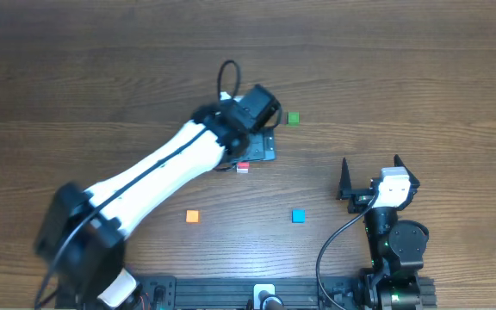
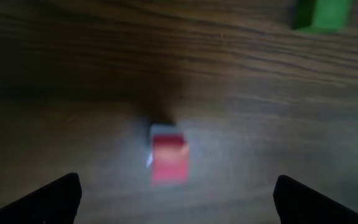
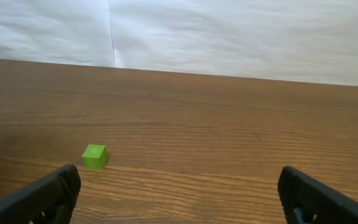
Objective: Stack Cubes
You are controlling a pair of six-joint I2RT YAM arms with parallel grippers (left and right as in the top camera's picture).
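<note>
1. Two dark fingers (image 2: 55,200) of the left gripper (image 2: 178,200) stand wide apart with nothing between the pads. The red cube (image 2: 168,160) lies on a white cube beyond the tips, roughly midway between them and touching neither.
2. Seen from the left wrist, the red cube is small and blurred. It shows a red face with a pale strip of the white cube along its far side. From above it sits just beside the left arm's wrist.
3. A green cube (image 1: 294,118) rests farther up the table and to the right of the red one, apart from it. An orange cube (image 1: 192,216) and a blue cube (image 1: 298,215) lie closer to the arm bases, well apart from each other and from the red cube.
4. At the right, the right gripper (image 1: 370,164) sits near its base, fingers spread and holding nothing. The green cube lies on the wood well ahead of it.
5. The left gripper is right beside the red cube, and the green and orange cubes are about equally near it. The table's far edge meets a white backdrop (image 3: 241,37).
</note>
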